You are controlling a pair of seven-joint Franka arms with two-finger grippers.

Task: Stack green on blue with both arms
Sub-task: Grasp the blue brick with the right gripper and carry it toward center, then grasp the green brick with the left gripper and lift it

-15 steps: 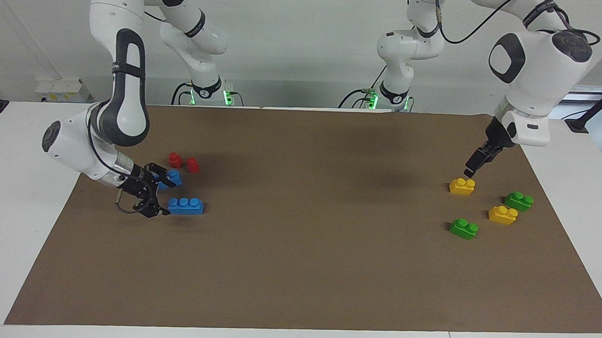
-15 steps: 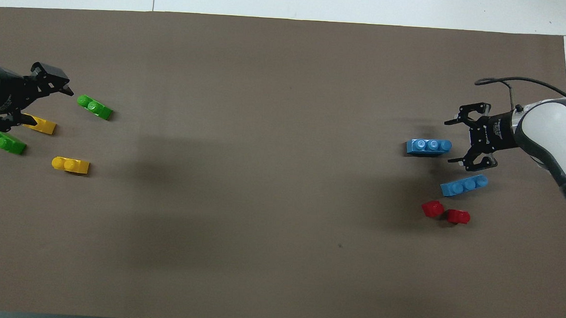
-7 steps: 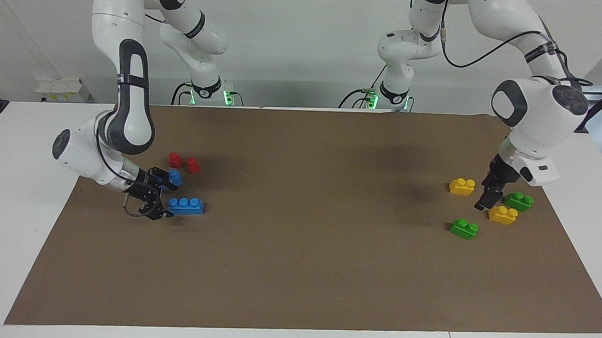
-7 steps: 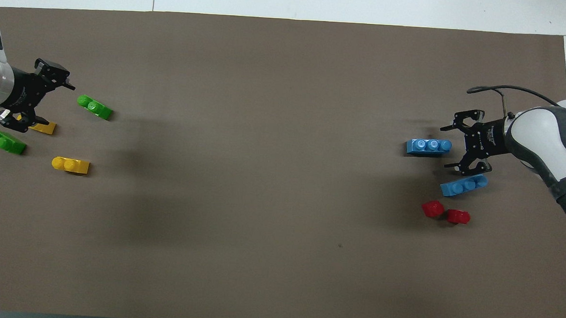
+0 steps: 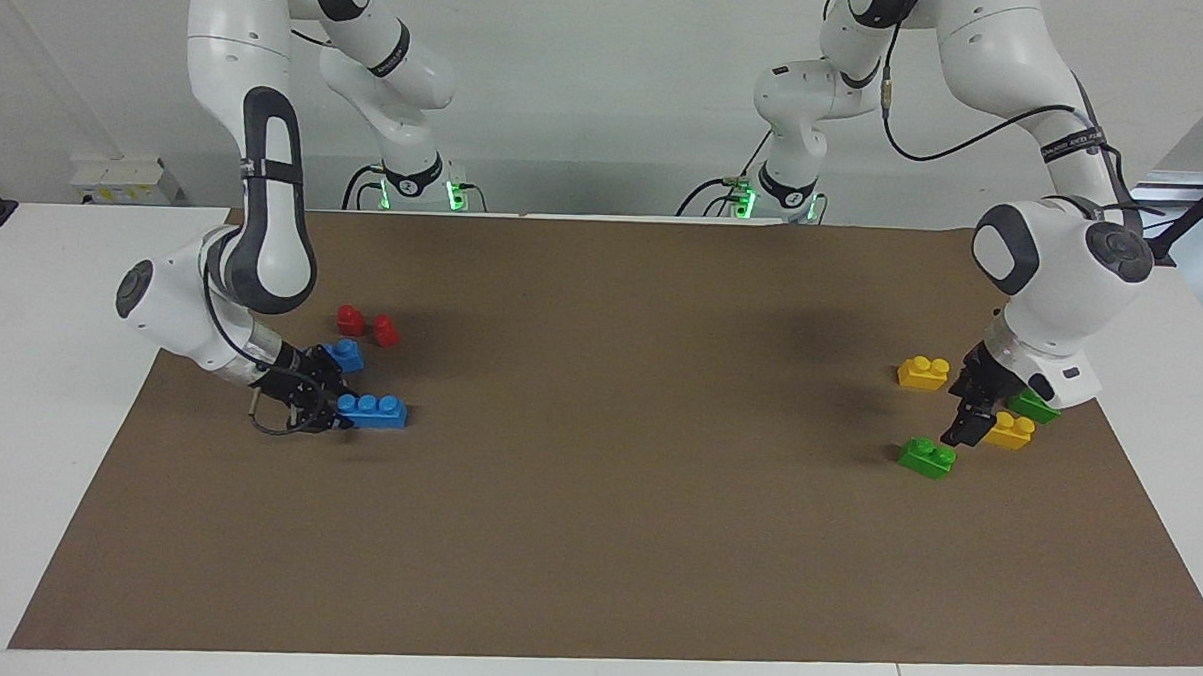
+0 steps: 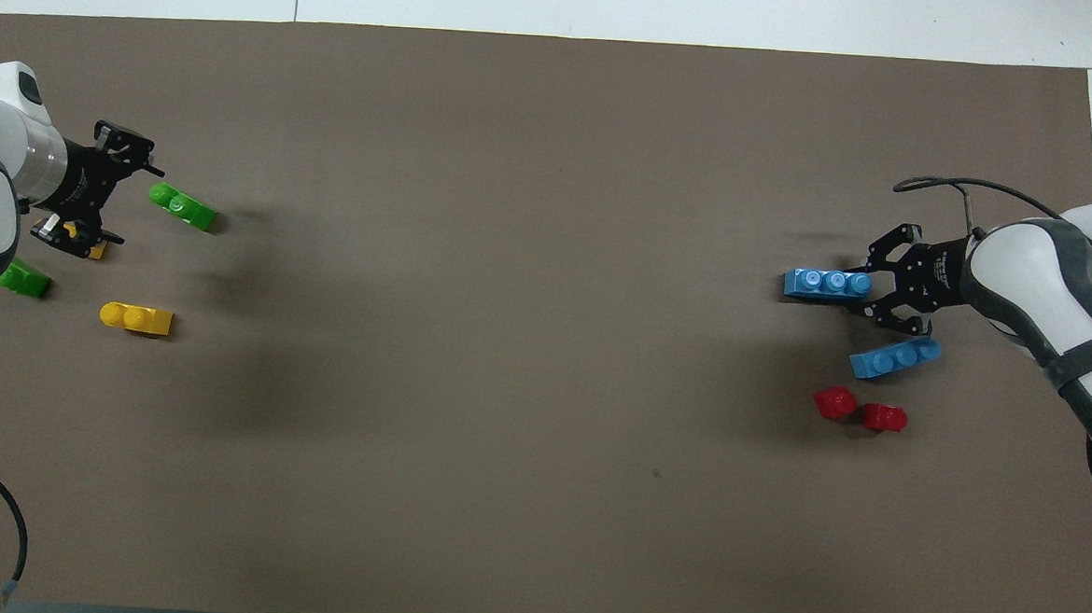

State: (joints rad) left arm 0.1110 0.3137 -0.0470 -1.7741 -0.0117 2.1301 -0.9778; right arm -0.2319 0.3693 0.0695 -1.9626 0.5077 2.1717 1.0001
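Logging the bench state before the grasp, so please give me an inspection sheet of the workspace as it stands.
Surface: brown mat on a white table.
Job's things: two blue bricks, one at the right gripper, one nearer the robots; two green bricks, one farther out, one partly hidden under the left arm. All lie single, none stacked.
Clutter: two red bricks; two yellow bricks and.
Grippers: right gripper open, low at the end of the farther blue brick; left gripper open, raised beside the farther green brick.
Cables: black cable along the left arm; loop at the right wrist.
Surroundings: white wall, socket box.
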